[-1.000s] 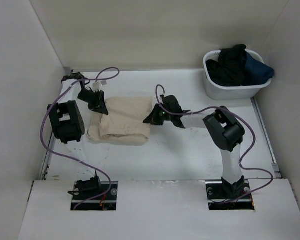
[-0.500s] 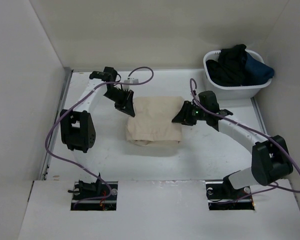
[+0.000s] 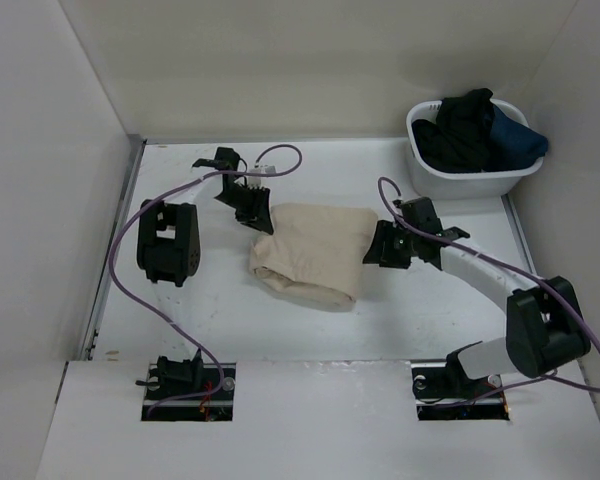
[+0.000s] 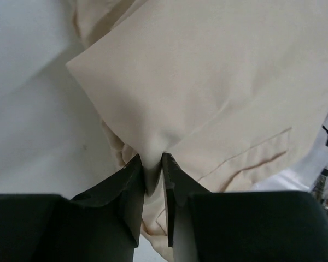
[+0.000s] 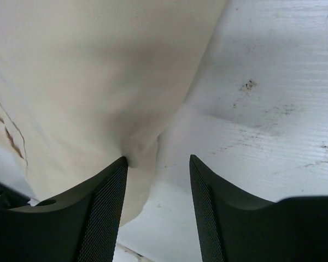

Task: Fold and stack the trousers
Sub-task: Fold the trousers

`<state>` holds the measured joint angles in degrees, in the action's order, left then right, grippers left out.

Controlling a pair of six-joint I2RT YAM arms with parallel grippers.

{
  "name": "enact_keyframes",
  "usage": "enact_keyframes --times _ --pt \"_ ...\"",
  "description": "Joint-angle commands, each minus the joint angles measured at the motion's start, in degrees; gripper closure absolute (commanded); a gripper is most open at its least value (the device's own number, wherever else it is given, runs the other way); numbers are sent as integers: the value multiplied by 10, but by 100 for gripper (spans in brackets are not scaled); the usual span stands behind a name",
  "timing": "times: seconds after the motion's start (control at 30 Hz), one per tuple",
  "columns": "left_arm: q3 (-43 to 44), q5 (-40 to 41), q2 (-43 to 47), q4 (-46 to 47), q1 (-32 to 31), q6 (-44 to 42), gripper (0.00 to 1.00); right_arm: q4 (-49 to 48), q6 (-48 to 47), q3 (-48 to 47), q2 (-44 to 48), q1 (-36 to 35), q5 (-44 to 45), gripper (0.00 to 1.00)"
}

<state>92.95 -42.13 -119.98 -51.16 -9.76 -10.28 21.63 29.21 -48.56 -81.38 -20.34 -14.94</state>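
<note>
The beige trousers lie as a folded bundle in the middle of the table. My left gripper is at their far left corner. In the left wrist view its jaws stand narrow with a pulled-up fold of the trousers pinched between the tips. My right gripper is at the bundle's right edge. The right wrist view shows it open. The edge of the trousers touches only the left finger, and bare table shows in the gap.
A white basket at the far right corner holds black and dark-blue garments. White walls close in the table on the left, back and right. Purple cables loop from both arms over the table.
Both arms carried the folded trousers rightwards to the middle of the table. The right gripper has opened and let go of the cloth. The left jaws have widened slightly.
</note>
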Motion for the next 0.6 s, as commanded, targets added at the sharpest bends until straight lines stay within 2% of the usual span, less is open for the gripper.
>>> enact_keyframes --times 0.0,0.1,0.2,0.3,0.4,0.5,0.57 --pt "15 30 4 71 13 4 80 -56 7 19 46 -3 22 43" --pt "14 29 -7 64 13 -3 56 -78 23 41 70 9 3 32" --pt "-5 -7 16 52 27 3 41 -93 53 64 88 7 -47 22" --pt "-49 -57 57 40 44 -2 35 -115 87 96 90 -11 -78 16" --pt "-107 -45 85 22 42 -30 34 -156 126 136 78 -51 -81 13" --pt "-160 -34 99 17 37 -57 34 -227 169 157 41 -79 -97 13" --pt "-188 -30 100 20 30 -62 36 -278 189 158 12 -93 -115 21"
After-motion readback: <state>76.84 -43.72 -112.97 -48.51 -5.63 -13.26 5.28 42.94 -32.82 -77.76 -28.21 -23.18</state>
